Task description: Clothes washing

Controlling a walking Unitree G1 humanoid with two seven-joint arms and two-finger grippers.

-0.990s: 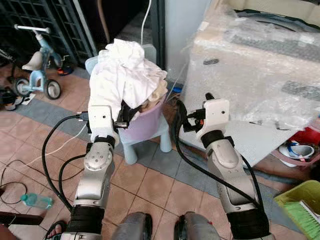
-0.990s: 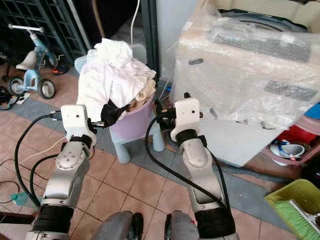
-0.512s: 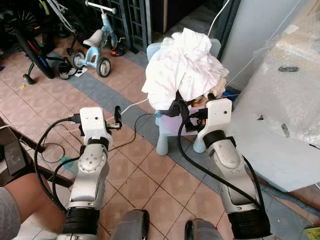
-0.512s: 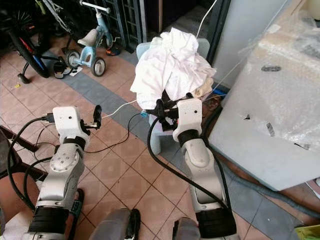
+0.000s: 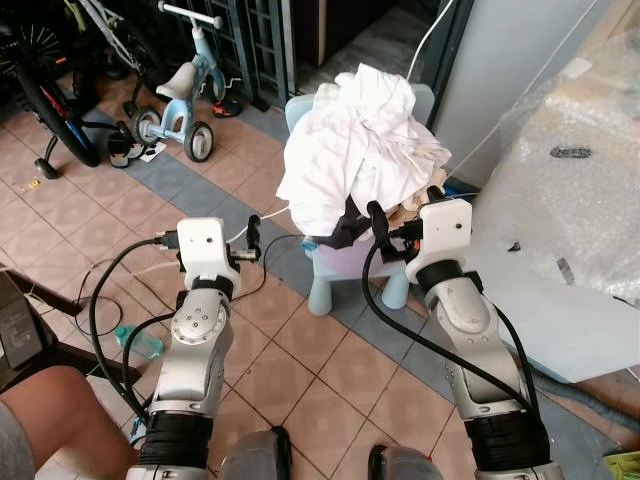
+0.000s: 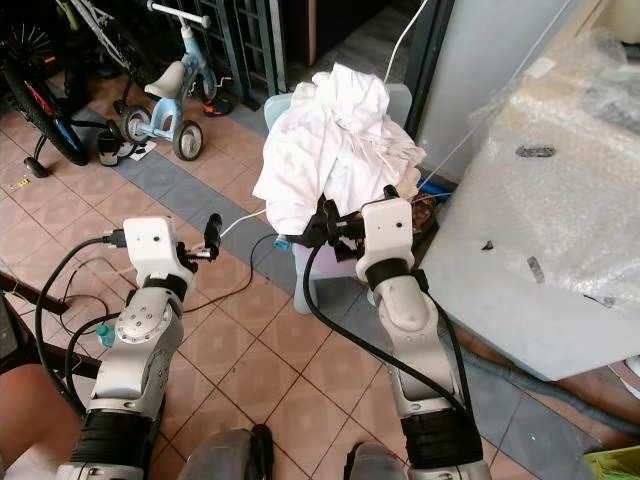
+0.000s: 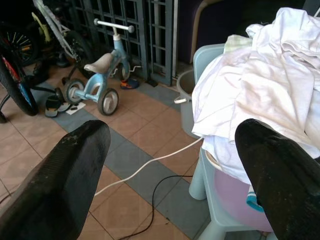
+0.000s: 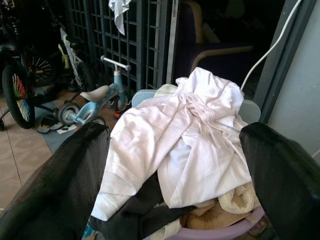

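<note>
A heap of white clothes lies piled in a lilac basin. The basin stands on a light-blue child's chair. A dark garment and beige towels show under the white ones. My right gripper is open at the basin's right side, just under the hanging clothes, with nothing between its fingers. My left gripper is open over the tiles to the left of the chair, apart from it. In the left wrist view the clothes and the basin lie ahead of that gripper.
A large appliance in bubble wrap stands close on the right. A blue tricycle, a bicycle wheel and a dark grille are at the back left. A white cable crosses the tiles. A person's knee is at the lower left.
The camera swung left and the whole scene shifted. My left gripper, against the basin a second ago, now stands off to the chair's left. The right gripper stays by the basin.
</note>
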